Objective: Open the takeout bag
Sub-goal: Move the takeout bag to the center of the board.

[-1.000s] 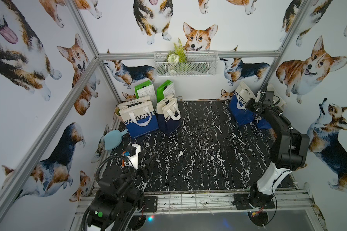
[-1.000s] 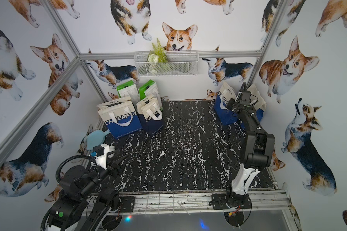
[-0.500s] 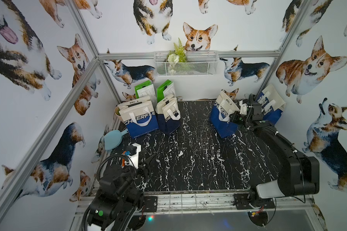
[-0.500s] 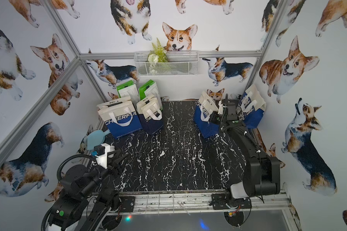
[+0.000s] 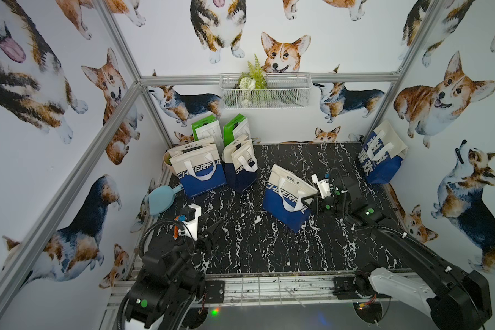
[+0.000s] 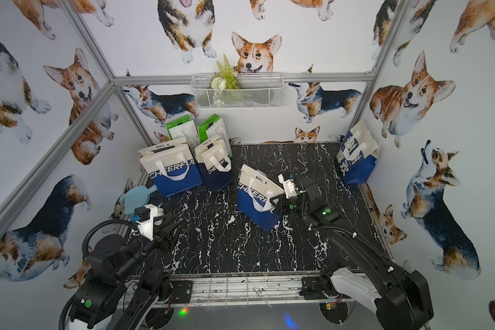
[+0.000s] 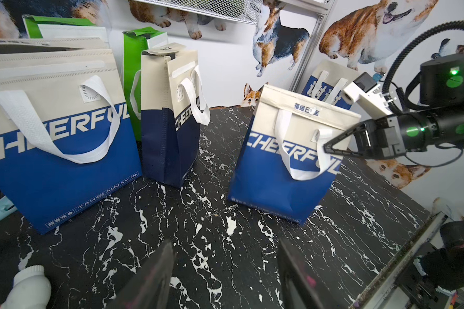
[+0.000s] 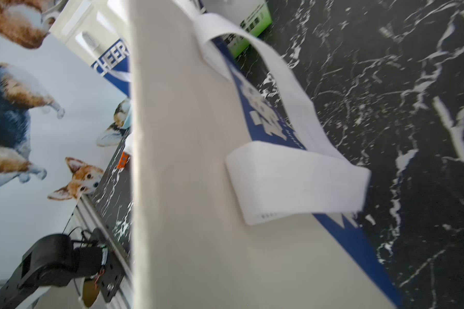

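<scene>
The takeout bag, beige above and blue below with "CHEERFUL" on it, stands slightly tilted mid-table. Its top flap is folded shut. My right gripper is shut on the bag's upper side edge by the white handle; the left wrist view shows its pointed jaws pinched there. In the right wrist view the bag's beige side fills the frame and hides the jaws. My left gripper hovers open over the front left of the table, well short of the bag.
A large CHEERFUL bag, a narrow navy bag and two green bags crowd the back left. Another blue bag leans on the right wall. A light blue scoop and a white bottle lie at the left.
My right arm has pulled the bag from the back right corner out toward the middle of the table, still gripping it. The left arm has stayed put.
</scene>
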`<state>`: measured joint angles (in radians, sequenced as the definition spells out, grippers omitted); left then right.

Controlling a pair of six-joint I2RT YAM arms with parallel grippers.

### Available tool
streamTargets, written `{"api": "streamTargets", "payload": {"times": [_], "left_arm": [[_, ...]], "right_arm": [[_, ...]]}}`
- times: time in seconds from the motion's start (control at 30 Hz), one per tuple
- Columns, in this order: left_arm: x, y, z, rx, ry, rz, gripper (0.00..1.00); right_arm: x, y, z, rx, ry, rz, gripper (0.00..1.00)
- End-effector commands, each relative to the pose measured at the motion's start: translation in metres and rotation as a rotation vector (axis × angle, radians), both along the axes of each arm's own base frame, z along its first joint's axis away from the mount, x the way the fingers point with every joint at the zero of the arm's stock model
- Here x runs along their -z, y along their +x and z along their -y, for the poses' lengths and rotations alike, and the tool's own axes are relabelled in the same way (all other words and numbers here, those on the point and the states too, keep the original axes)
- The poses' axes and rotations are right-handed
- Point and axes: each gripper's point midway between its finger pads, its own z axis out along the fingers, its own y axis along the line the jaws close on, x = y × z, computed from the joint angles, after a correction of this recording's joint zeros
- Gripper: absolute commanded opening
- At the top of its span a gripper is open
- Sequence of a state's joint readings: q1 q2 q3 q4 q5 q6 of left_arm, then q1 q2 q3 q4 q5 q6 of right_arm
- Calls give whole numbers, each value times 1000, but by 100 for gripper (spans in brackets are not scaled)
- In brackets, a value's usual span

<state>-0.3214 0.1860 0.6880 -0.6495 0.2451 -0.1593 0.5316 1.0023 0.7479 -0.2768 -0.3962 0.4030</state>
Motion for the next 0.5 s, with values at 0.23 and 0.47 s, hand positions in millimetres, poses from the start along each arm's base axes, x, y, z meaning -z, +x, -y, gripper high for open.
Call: {"api": "streamTargets", "payload": {"times": [0.23, 0.47], "left_arm": [[-14, 20, 6, -27, -118, -6, 65], [-7, 49, 41, 91, -357, -59, 65]], "right_arm": [[25, -24, 28, 13, -146, 6, 13], [17, -13, 44, 124, -165, 68, 33]]}}
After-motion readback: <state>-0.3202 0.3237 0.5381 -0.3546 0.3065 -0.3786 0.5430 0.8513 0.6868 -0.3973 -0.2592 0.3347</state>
